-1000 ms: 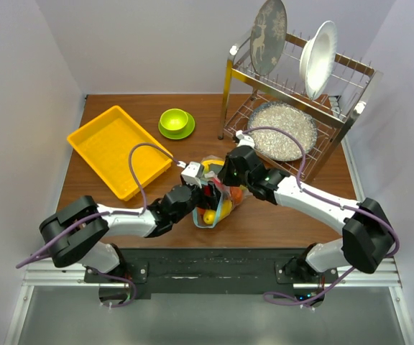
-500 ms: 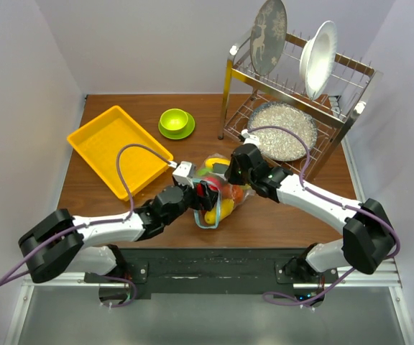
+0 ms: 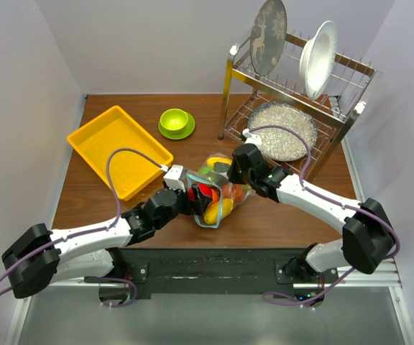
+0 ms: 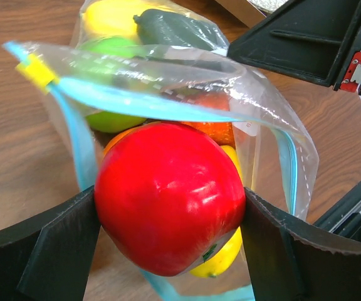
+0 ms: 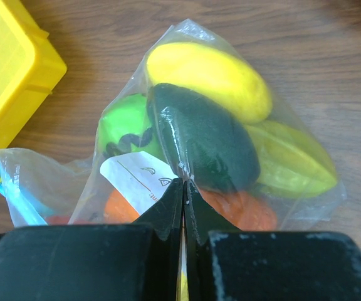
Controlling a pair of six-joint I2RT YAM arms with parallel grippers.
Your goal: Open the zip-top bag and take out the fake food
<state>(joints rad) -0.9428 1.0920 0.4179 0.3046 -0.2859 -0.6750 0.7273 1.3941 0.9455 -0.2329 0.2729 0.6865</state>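
**Red apple gripped at the bag's mouth, far end pinched**

Top external view: the zip-top bag (image 3: 220, 188) lies on the tabletop (image 3: 293, 219) near its front middle, between the two arms. The left gripper (image 3: 201, 195) is at the bag's mouth, with a red apple (image 3: 205, 192) between its fingers. The right gripper (image 3: 228, 177) sits on the bag's far end. A yellow tray (image 3: 118, 149) lies to the left, a lime-green bowl (image 3: 174, 119) to its right, and a dish rack (image 3: 293, 93) at the right rear.

Left wrist view: the left gripper's fingers (image 4: 61, 244) stand wide and press both sides of the red apple (image 4: 168, 197), which sits in the open mouth. The teal zip strip (image 4: 136, 100) arches over it. More fake food (image 4: 115, 119) lies deeper inside.

Right wrist view: the right gripper (image 5: 184, 188) is closed tight, pinching a fold of the bag's plastic. Inside the bag are a yellow fruit (image 5: 209, 72), a dark green piece (image 5: 202, 135), a bright green one (image 5: 124, 125) and an orange one (image 5: 237, 210).
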